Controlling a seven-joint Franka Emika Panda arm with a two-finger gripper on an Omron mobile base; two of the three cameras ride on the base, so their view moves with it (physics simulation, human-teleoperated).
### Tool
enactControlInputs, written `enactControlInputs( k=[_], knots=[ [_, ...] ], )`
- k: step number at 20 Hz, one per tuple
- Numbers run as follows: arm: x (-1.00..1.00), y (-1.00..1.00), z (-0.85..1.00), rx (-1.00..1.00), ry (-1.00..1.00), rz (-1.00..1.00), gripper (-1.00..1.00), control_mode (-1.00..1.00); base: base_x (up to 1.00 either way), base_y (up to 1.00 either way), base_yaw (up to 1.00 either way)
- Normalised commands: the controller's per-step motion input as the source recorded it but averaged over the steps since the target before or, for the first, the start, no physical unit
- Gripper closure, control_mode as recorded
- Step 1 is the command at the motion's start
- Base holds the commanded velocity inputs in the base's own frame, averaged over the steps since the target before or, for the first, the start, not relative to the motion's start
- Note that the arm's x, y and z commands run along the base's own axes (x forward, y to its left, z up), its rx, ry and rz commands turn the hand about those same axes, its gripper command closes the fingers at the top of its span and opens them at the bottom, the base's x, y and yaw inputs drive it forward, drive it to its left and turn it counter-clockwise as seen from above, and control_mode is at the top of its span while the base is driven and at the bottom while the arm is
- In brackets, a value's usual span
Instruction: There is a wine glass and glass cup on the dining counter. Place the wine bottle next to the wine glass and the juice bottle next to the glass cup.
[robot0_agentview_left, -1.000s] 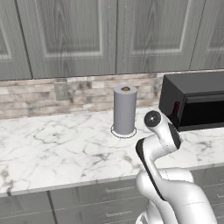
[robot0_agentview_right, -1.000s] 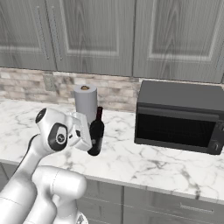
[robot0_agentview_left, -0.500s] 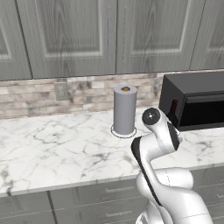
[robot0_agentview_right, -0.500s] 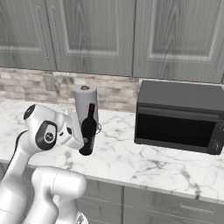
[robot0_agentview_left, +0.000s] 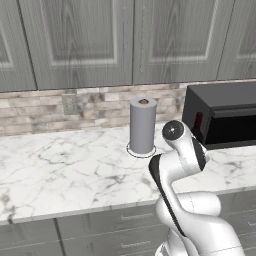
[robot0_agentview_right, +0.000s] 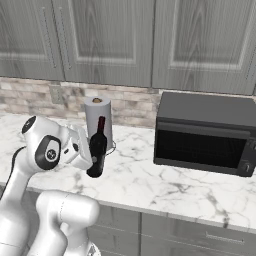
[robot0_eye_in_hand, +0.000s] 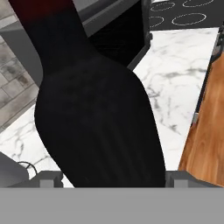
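Dark glassy wine bottle (robot0_agentview_right: 97, 152) in gripper (robot0_agentview_right: 86, 154)

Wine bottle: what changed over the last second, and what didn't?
In the right base view the wine bottle, held by the claw, has drifted left, away from the microwave and across the front of the paper-towel roll, as the arm drew back. No grasp or release: it was held a second ago and is held now, upright. Roll, microwave and worktop stayed put; the base did not drive.
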Motion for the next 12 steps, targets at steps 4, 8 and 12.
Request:
enactControlInputs(
  k=[4, 8, 12],
  knots=[
    [0.0, 0.0, 0.0, 0.0, 0.0, 0.0, 1.0, 1.0, -0.04, 0.01, 0.0],
    [0.0, 0.0, 0.0, 0.0, 0.0, 0.0, 1.0, 1.0, -0.39, 0.1, 0.23],
    [0.0, 0.0, 0.0, 0.0, 0.0, 0.0, 1.0, 1.0, -0.41, 0.16, 0.65]
  ],
)
